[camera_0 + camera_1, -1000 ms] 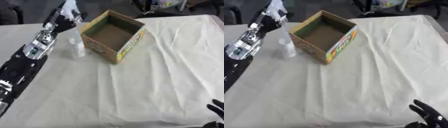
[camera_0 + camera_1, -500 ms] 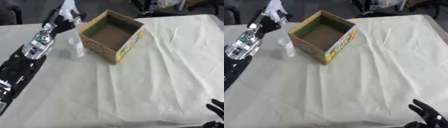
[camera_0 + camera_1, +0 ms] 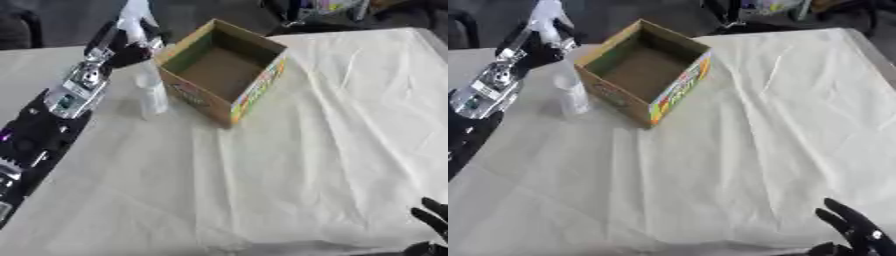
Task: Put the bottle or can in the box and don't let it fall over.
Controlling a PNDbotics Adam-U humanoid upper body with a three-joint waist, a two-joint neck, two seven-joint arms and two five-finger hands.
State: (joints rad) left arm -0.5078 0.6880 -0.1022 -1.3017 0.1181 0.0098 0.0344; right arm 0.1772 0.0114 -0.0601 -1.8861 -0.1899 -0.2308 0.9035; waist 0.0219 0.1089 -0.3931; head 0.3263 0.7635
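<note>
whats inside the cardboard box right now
Nothing shows inside the box: only its bare brown floor and greenish inner walls. The near corner of the floor is hidden by the front wall. The clear bottle stands outside, on the table.

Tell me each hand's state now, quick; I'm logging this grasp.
Left hand: up beside the box, just starting to close round a white bottle.
Right hand: idle at the lower right corner, fingers open, holding nothing.

Bottle (image 3: pixel 152 95) stands on table (image 3: pixel 289 165), just left of box (image 3: pixel 224 70)
</note>
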